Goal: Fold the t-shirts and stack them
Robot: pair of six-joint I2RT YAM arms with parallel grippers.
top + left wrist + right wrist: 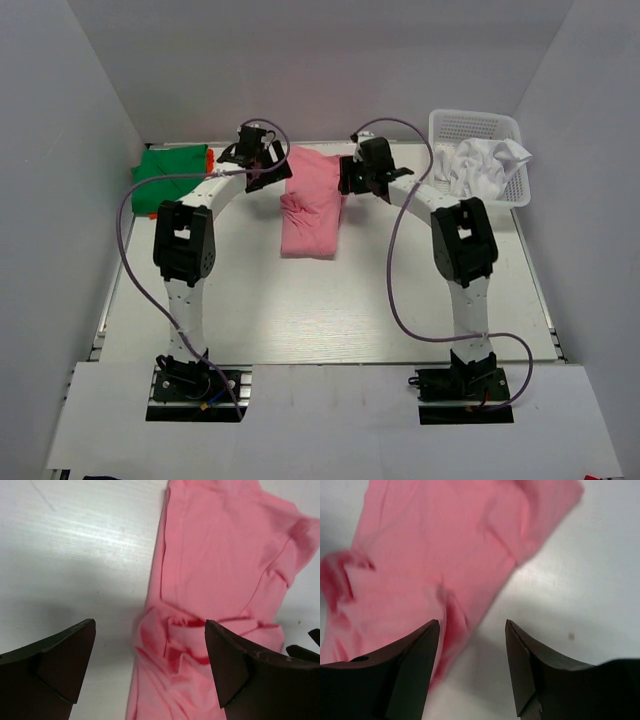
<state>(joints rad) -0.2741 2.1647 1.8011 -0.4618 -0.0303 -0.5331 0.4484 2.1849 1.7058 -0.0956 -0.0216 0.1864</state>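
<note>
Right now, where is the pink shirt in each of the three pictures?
Top external: the pink shirt lies in the middle of the far half of the table.
Left wrist: the pink shirt fills the right half, bunched near the bottom.
Right wrist: the pink shirt covers the upper left.
Shared landmark: the white table, bare beside the shirt in every view.

The pincer (pixel 472 625) rises from 6 o'clock with its two dark fingers (pixel 410 672) spread apart and nothing clamped between them. A pink t-shirt (pixel 430 555) fills the view from 9 o'clock across to 1 o'clock, lying wrinkled on the white surface (pixel 580 570). Its lower edge slants down to the tip of the finger at 7 o'clock. A small dark speck (pixel 571 636) marks the surface at 4 o'clock. The cloth at 9 o'clock is blurred.
</note>
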